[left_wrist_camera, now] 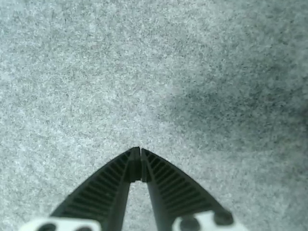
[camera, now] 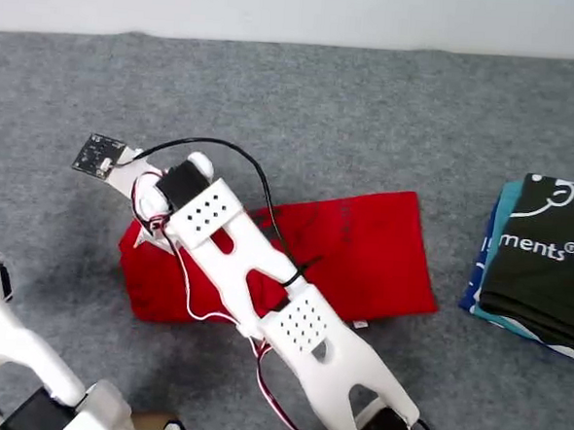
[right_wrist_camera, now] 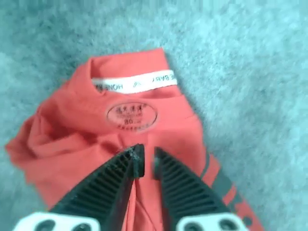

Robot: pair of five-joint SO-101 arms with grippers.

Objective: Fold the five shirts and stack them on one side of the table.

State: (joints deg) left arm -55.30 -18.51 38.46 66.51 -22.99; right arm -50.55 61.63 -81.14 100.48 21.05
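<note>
A red shirt (camera: 363,249) lies partly folded across the middle of the grey table. My right arm stretches over it from the near edge, and my right gripper (camera: 150,221) is above the shirt's left end. In the right wrist view, the gripper (right_wrist_camera: 146,156) is closed to a narrow gap, hovering empty over the red shirt (right_wrist_camera: 134,91) just below its collar and round neck label (right_wrist_camera: 131,115). My left gripper (left_wrist_camera: 140,154) is shut on nothing, hanging over bare grey felt. The left arm (camera: 6,344) is drawn back at the near left corner.
Folded shirts are stacked (camera: 543,260) at the right edge of the table, a black one on top of teal and blue ones. Grey felt (camera: 371,113) covers the table, with open room behind the red shirt. A white wall runs along the far side.
</note>
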